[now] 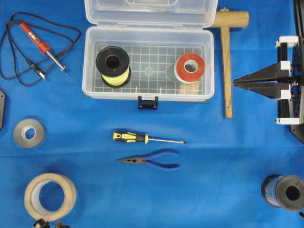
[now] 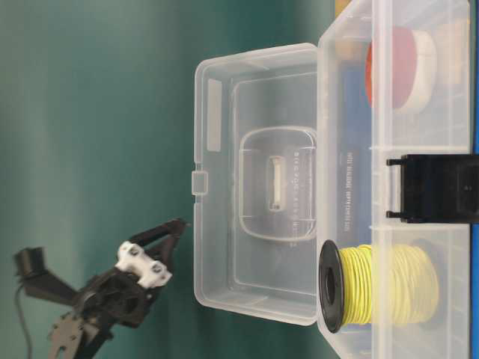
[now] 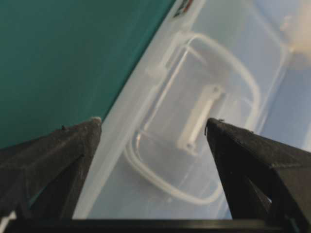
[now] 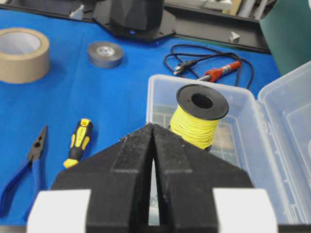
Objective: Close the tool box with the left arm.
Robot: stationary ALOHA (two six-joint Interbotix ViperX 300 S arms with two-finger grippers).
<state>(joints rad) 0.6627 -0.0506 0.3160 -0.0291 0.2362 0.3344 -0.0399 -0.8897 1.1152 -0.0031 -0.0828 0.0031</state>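
The tool box (image 1: 148, 61) sits at the table's far middle, lid (image 2: 254, 179) upright. The left gripper (image 3: 153, 128) is spread wide, empty (behind the lid). The lid should be pushed forward near its top edge until seated.

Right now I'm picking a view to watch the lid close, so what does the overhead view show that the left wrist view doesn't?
Only the overhead view shows the tool box interior holding a yellow wire spool and a red-and-white roll, the dark front latch, and the right gripper shut beside the box. Only the left wrist view shows the left gripper, its fingers wide apart, facing the lid's moulded handle recess. Both show the raised clear lid.
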